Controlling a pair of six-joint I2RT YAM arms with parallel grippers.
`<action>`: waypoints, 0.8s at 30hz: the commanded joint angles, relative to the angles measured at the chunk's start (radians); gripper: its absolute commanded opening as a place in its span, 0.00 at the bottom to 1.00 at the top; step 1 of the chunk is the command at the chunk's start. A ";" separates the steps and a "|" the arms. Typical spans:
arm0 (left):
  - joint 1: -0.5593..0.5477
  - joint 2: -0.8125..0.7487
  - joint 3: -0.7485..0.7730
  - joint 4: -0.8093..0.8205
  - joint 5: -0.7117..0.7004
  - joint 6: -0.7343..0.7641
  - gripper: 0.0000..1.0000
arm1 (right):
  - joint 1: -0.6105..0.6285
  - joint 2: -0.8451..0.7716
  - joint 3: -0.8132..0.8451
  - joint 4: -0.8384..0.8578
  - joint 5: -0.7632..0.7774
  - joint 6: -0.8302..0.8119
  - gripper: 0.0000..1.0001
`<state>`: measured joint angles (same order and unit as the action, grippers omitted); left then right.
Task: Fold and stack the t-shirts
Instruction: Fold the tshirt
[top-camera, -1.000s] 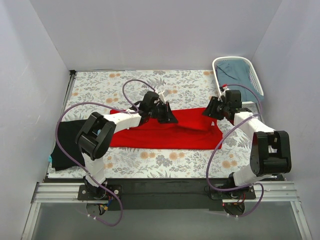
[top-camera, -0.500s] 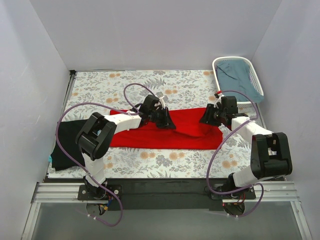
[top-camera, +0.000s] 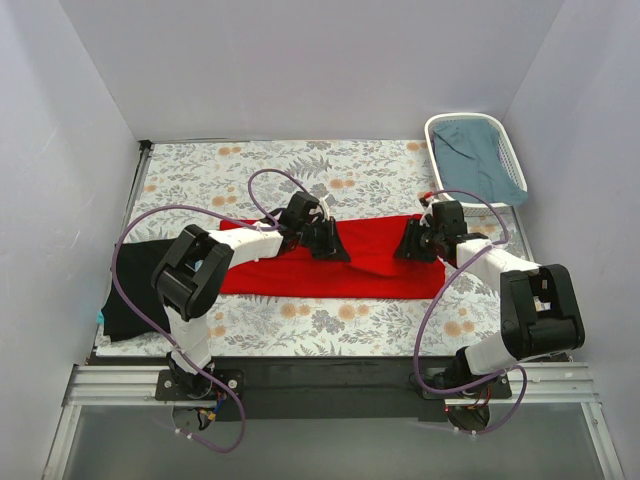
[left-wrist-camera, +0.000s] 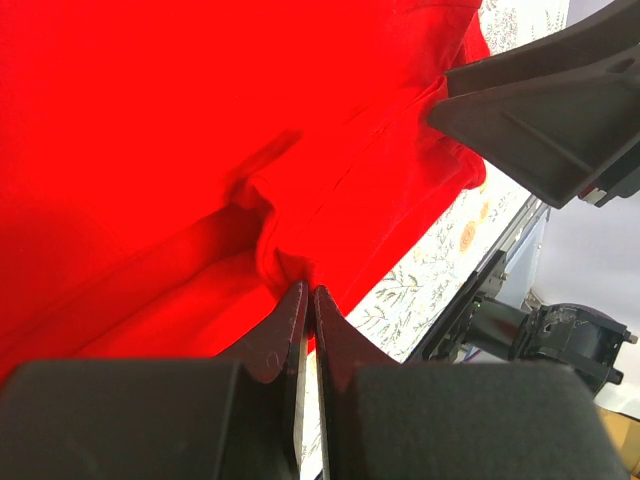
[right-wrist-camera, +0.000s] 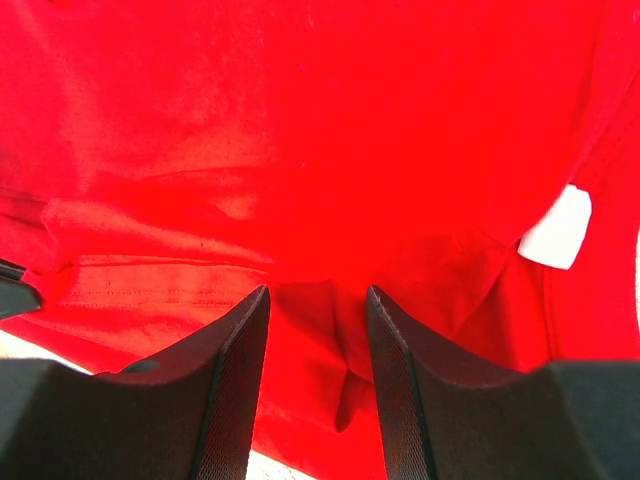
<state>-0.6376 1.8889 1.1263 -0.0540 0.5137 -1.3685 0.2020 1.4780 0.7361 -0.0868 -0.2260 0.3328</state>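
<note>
The red t-shirt (top-camera: 345, 265) lies in a long folded band across the middle of the table. My left gripper (top-camera: 334, 246) is over its middle, shut on a pinch of the red cloth (left-wrist-camera: 290, 265). My right gripper (top-camera: 412, 243) is low over the shirt's right end, jaws open with red cloth (right-wrist-camera: 320, 330) between them; the white neck label (right-wrist-camera: 555, 228) shows to the right. The black t-shirt (top-camera: 130, 285) lies folded at the table's left edge.
A white basket (top-camera: 508, 160) holding blue cloth (top-camera: 478, 150) stands at the far right corner. White walls close in the left, back and right sides. The floral tablecloth (top-camera: 220, 170) shows beyond the shirt.
My right gripper has moved down and toward the near side onto the shirt's right end, now with open jaws. My left gripper has shifted slightly nearer, and the raised red fold has flattened.
</note>
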 joint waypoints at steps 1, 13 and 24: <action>-0.005 -0.031 0.001 -0.012 0.006 0.006 0.00 | 0.013 -0.013 -0.003 0.039 0.013 -0.015 0.49; -0.004 -0.042 0.000 -0.018 0.011 0.005 0.00 | 0.040 -0.018 -0.014 0.052 -0.003 0.011 0.22; -0.007 -0.057 -0.005 -0.060 0.019 -0.010 0.00 | 0.040 -0.220 0.009 -0.039 0.034 0.023 0.01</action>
<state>-0.6380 1.8889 1.1259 -0.0875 0.5148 -1.3731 0.2375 1.3212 0.7143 -0.0898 -0.2081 0.3557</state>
